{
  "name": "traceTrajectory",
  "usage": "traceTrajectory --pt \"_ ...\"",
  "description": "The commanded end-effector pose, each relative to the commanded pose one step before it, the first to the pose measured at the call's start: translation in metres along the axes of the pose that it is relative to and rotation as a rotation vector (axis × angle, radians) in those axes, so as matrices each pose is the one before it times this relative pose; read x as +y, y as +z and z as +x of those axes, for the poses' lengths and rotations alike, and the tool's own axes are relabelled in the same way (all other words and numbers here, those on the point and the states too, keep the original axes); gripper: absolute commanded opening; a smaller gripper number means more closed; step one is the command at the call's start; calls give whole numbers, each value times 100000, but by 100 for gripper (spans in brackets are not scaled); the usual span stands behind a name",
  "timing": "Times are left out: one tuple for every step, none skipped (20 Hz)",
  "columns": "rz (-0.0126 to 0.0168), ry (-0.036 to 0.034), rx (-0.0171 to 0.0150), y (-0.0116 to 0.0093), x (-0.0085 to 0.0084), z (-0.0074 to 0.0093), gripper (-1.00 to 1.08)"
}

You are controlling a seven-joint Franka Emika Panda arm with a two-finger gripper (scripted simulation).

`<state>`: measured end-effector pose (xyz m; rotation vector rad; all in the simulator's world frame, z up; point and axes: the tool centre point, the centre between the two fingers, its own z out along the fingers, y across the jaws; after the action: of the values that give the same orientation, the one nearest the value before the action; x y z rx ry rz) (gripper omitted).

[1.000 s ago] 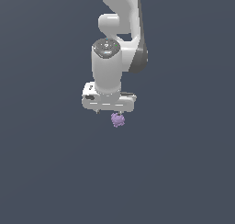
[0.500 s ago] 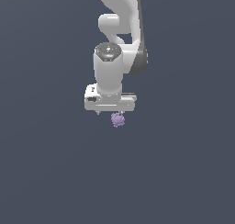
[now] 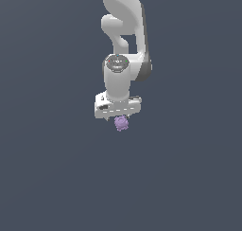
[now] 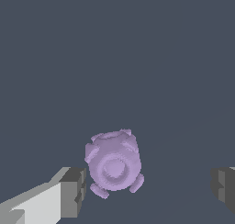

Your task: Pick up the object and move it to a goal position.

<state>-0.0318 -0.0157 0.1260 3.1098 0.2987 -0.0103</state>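
Note:
The object point(image 3: 121, 123) is a small light-purple knobby lump lying on the dark grey floor. In the exterior view my white gripper point(image 3: 119, 116) hangs straight over it, and its fingertips poke out below the hand. In the wrist view the object point(image 4: 113, 164) lies between the two dark fingertips. It sits close to one fingertip point(image 4: 73, 191), while the other fingertip point(image 4: 224, 186) stands far off. The gripper point(image 4: 149, 188) is open wide, and I cannot tell if the near finger touches the lump.
A plain dark grey floor point(image 3: 56, 178) surrounds the arm on all sides. No other object, container or edge shows in either view.
The arm has come down, bringing the hand closer over the object. The object has stayed where it was.

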Motion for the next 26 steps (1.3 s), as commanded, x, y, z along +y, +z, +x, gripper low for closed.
traceTrajectory --pt "469 -5736 279 1145 -678 -680 100" --pt "163 -1938 93 382 -245 -229 100" --pt "151 -1782 88 348 -230 -211 100" --pt "138 -1628 84 314 -215 -192 100" --pt "126 -1472 78 282 -198 -174 100" --pt "113 -1316 72 250 -179 -155 100" --pt "100 -1162 65 219 -161 -137 100" --pt "87 -1007 57 188 -141 -118 100" --pt "73 -852 49 158 -121 -100 100" --pt "60 -697 41 129 -100 -81 100" --pt "47 -541 32 100 -77 -63 100" --pt "34 -388 23 71 -57 -45 100" --pt "20 -228 14 43 -31 -28 100" --pt "6 -69 4 14 -7 -11 100" --pt "-10 464 -95 -59 45 40 100" --pt "0 0 0 34 1 -2 100" --pt "0 0 0 102 3 -5 100" --pt "0 0 0 170 5 -9 100" --pt "3 -68 13 231 -28 -1 100" --pt "0 0 0 304 8 -18 100" --pt "4 -68 13 363 -25 -9 100" --pt "0 0 0 434 11 -26 100" --pt "5 -68 13 490 -22 -17 100" --pt "5 -68 14 546 -21 -20 100" --pt "4 -68 14 522 -20 -15 100" --pt "0 0 0 463 15 -19 100"
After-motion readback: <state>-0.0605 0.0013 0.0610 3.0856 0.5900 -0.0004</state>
